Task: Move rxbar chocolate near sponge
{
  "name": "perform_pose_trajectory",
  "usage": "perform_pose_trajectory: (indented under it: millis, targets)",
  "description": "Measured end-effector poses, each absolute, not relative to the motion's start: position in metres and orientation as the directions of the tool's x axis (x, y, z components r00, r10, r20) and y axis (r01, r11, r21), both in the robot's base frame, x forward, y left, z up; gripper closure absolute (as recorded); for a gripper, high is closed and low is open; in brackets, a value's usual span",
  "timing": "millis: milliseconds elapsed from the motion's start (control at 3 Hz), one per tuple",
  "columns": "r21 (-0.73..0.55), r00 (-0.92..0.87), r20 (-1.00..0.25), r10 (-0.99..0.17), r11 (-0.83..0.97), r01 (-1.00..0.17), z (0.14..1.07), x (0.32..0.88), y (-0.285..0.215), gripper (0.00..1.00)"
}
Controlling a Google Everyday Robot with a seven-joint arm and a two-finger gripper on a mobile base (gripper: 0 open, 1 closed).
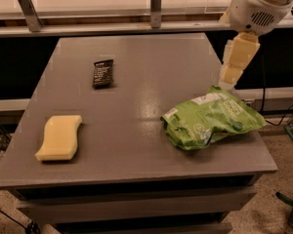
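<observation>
The rxbar chocolate (102, 73) is a small flat black wrapper with white lettering, lying on the grey table (146, 145) at the back left. The sponge (60, 137) is a pale yellow block with wavy sides, lying at the front left of the table. My gripper (232, 74) hangs from the white arm at the upper right, over the table's right edge, just above the green bag. It is far to the right of both the bar and the sponge and holds nothing that I can see.
A large crinkled green bag (212, 123) lies at the right front of the table, under the gripper. A railing with metal posts (156, 6) runs behind the table. Cables lie on the floor at the right.
</observation>
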State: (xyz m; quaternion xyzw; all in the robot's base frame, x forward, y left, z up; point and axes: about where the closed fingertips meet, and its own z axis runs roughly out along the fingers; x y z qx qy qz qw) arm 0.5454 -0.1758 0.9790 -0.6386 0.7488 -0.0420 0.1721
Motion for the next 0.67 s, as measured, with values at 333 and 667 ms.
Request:
perform_pose_trajectory:
  millis: [333, 667]
  targets:
    - [-0.283, -0.125, -0.204, -0.971, 0.181, -0.942, 0.979, 0.545, -0.176, 0.00]
    - [-0.276, -0.050, -0.263, -0.963, 0.125, -0.953, 0.972, 0.569, -0.137, 0.00]
